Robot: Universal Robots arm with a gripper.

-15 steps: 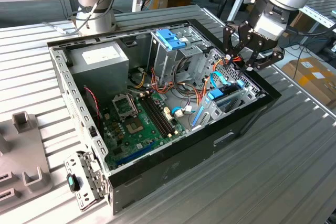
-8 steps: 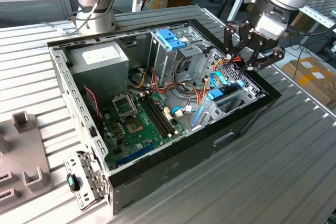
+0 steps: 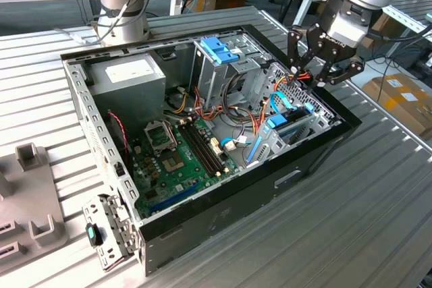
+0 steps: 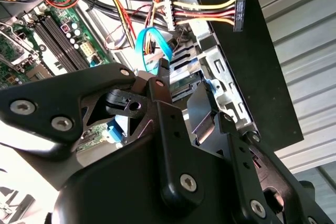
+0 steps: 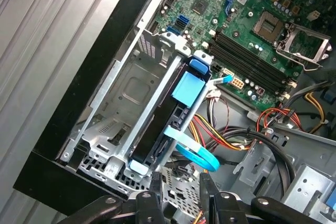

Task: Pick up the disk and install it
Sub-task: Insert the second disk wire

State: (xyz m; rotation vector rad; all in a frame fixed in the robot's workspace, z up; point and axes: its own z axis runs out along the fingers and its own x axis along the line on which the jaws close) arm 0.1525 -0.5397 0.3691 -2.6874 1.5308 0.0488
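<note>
One disk (image 5: 167, 124) stands on edge in the bay at the computer case's (image 3: 223, 217) front corner, apparently seated. The gripper (image 3: 316, 65) hovers just above it, jaws spread and empty (cables crowd close); any descent should stay square.

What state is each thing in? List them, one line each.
Computer case: lying on its side, side panel off.
The disk: slotted on edge in the drive bay by the case wall.
Gripper: open, empty, above that bay.
CPU socket: bare, retention frame flipped open.
Memory slots: no modules fitted.
</note>
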